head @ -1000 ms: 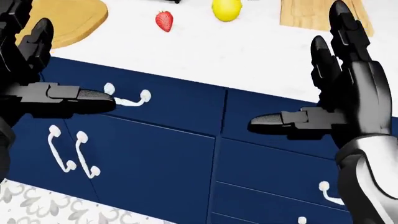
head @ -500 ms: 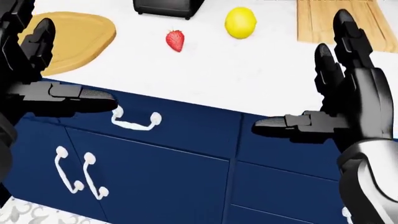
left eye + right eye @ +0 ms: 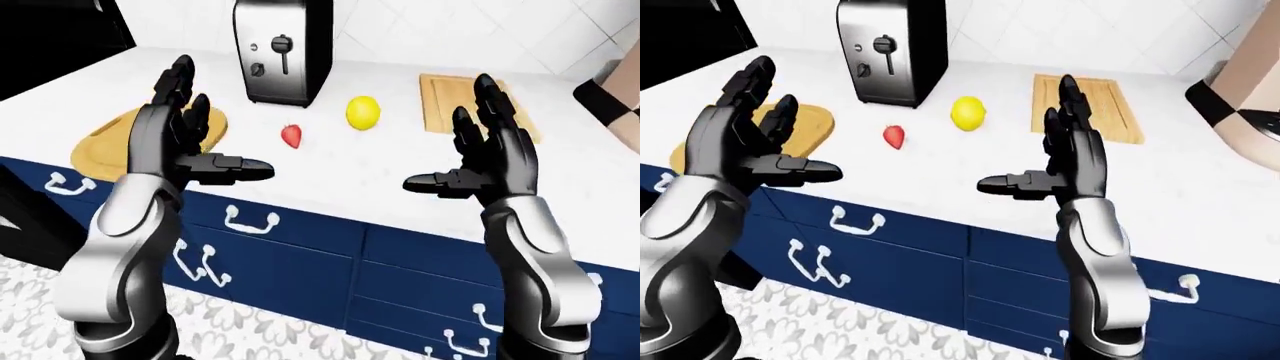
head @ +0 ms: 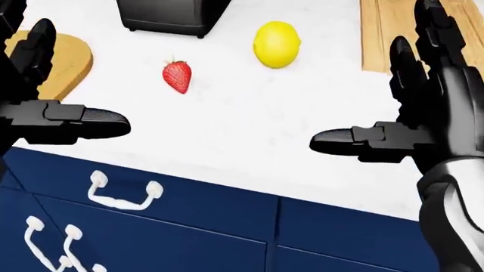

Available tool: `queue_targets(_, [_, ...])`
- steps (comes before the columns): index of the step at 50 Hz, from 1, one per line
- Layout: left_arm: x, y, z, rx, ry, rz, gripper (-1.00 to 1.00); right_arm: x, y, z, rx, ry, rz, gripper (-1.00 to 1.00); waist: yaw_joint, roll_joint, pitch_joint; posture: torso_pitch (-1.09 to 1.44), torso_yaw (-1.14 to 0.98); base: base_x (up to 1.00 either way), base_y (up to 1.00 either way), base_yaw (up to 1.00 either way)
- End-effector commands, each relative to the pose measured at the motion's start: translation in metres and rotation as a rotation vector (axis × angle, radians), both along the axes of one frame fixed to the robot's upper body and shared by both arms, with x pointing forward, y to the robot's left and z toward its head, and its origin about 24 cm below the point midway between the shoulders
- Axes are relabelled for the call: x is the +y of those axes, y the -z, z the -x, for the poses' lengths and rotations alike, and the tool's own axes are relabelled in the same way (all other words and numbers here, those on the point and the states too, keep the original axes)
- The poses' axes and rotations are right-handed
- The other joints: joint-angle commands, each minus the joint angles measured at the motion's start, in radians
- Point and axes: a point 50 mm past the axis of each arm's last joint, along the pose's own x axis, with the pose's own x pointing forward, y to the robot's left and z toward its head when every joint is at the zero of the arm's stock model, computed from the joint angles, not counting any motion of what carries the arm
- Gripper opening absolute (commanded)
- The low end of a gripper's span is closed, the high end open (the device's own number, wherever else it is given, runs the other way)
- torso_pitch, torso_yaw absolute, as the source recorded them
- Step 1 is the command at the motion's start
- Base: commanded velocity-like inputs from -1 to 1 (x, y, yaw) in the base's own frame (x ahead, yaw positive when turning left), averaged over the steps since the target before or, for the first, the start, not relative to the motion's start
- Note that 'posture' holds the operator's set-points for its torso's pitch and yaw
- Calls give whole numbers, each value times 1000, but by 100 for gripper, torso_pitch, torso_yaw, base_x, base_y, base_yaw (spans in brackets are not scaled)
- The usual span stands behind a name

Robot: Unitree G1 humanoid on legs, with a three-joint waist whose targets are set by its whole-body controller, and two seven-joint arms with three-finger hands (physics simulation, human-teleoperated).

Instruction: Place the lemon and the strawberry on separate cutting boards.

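Lemon [image 4: 277, 43] and strawberry [image 4: 177, 76] lie apart on the white tabletop [image 4: 249, 113], below the toaster [image 3: 275, 52] in the left-eye view. I see a rounded cutting board [image 3: 112, 139] at left and a rectangular cutting board [image 3: 1085, 105] at right, both bare. My left hand [image 3: 185, 139] and right hand [image 3: 490, 157] hover over the tabletop edge, fingers released and spread, grasping nothing.

left robot hand [image 3: 185, 139] open, right robot hand [image 3: 485, 157] open, raised
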Motion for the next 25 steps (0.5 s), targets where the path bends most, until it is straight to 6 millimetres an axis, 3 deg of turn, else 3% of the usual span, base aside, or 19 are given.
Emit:
queue_targets(1, [0,-13,3,-69,-7,-5,100,0,-14,4,-79,-3,13,100,7,0,-41,0,0,10,0,0])
queue_targets(3, [0,-14,3,-70,-7,-6,100,-1,-14,4,-81,-3,14,100,11,29,-27,0,0,10,0,0])
queue_targets(7, [-3,-15,3,-68,-3,-9,100,-4,-15,6,-83,7,7,100,18,17,-27,0,0,10,0,0])
queue_targets(10, [-3,-14,2,-67,-2,-9,100,-6,-15,6,-81,13,3,100,15,-22,-13,0,0,11,0,0])
queue_targets(11, [-3,-14,2,-68,-3,-8,100,-6,-15,6,-80,14,3,100,14,-44,-19,0,0,17,0,0])
queue_targets(12, [-3,-15,3,-68,-2,-9,100,-6,-14,6,-80,14,4,100,11,-80,-28,0,0,24,0,0])
queue_targets(13, [-3,-16,4,-68,-3,-9,100,-6,-13,6,-79,14,4,100,8,-103,-24,0,0,33,0,0])
queue_targets(14, [-3,-16,4,-68,-3,-8,100,-6,-14,6,-79,14,5,100,10,-59,-3,0,0,35,0,0])
queue_targets(15, [-3,-16,4,-68,-4,-8,100,-6,-14,6,-80,14,5,100,13,-69,-8,0,0,35,0,0])
queue_targets(21, [-4,-14,7,-67,-2,-6,100,-6,-16,6,-83,13,9,100,7,-20,-9,0,0,36,0,0])
queue_targets(23, [-2,-13,7,-68,-5,-5,100,-6,-16,5,-82,14,9,100,0,4,-10,0,0,36,0,0])
queue_targets(25, [-1,-12,7,-67,-6,-3,100,-5,-16,5,-82,14,9,100,-6,46,-9,0,0,35,0,0])
